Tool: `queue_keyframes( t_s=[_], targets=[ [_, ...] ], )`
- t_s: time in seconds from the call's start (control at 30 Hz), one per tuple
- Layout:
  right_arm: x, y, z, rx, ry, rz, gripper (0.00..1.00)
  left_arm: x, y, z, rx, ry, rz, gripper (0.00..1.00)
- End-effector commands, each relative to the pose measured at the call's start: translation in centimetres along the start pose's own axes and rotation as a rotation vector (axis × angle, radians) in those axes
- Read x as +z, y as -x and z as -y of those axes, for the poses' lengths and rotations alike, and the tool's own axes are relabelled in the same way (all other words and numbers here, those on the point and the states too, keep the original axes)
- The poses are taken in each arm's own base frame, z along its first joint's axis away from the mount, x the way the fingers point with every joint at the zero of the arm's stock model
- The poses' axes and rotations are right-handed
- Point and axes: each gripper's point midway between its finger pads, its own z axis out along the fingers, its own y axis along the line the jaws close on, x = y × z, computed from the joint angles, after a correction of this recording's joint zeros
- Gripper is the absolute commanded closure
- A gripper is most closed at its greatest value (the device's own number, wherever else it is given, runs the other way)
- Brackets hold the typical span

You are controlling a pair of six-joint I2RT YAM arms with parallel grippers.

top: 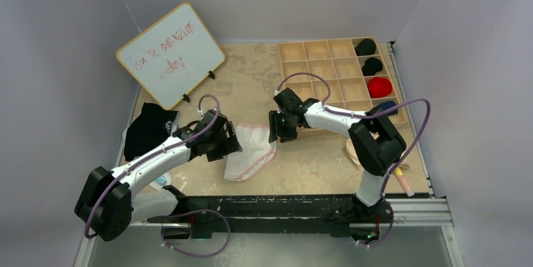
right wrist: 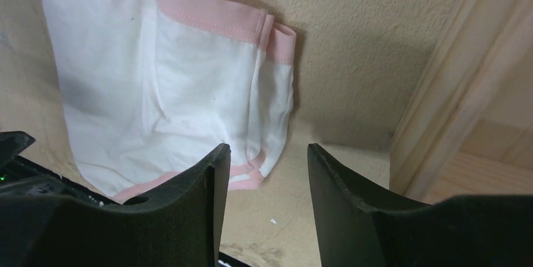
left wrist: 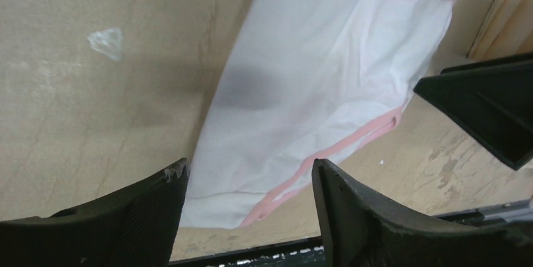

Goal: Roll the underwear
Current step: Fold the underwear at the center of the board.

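Inspection of the bench point(top: 251, 78): the underwear point(top: 251, 152), white with pink trim, lies flat in the near middle, between the two arms. We note a pink band at its far end and pink edging along its near end. In the right wrist view, layered edges show along one side, so the piece is folded over. It is not rolled.

The left gripper point(left wrist: 250, 169) sits over the garment's left edge with its jaws well apart. Cloth shows through the gap and nothing is clamped. The right gripper point(right wrist: 267, 154) sits at the far right corner of the garment, jaws moderately apart and likewise holding nothing. We cannot tell whether either fingertip touches the fabric.

A wooden compartment tray point(top: 314, 50) stands at the far right, just beside the right gripper. Its right column holds two black rolls point(top: 365, 47) and a red roll point(top: 379, 87), each in its own compartment. A whiteboard point(top: 170, 53) stands at the far left. A black garment point(top: 148, 129) lies at the left edge.
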Motion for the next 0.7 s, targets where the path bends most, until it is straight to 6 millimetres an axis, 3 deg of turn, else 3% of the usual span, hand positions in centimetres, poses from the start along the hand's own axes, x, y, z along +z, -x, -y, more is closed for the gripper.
queue_keyframes(
  t_s=[0.0,0.17,0.33,0.67],
  targets=[
    [1.1,0.6,0.5,0.056,-0.03,0.024,0.49,-0.2,2.0,-0.4,-0.018,-0.038,0.038,0.3],
    [1.9,0.6,1.4,0.084,-0.078,0.032,0.52,0.5,3.0,-0.8,-0.031,-0.052,0.034,0.29],
    [2.7,0.6,1.9,0.075,-0.093,0.037,0.59,1.8,2.6,-0.9,-0.031,-0.05,-0.003,0.29],
    [2.8,1.5,0.1,0.012,-0.021,0.019,0.76,3.2,1.5,-0.7,-0.073,-0.076,-0.045,0.3]
  ],
)
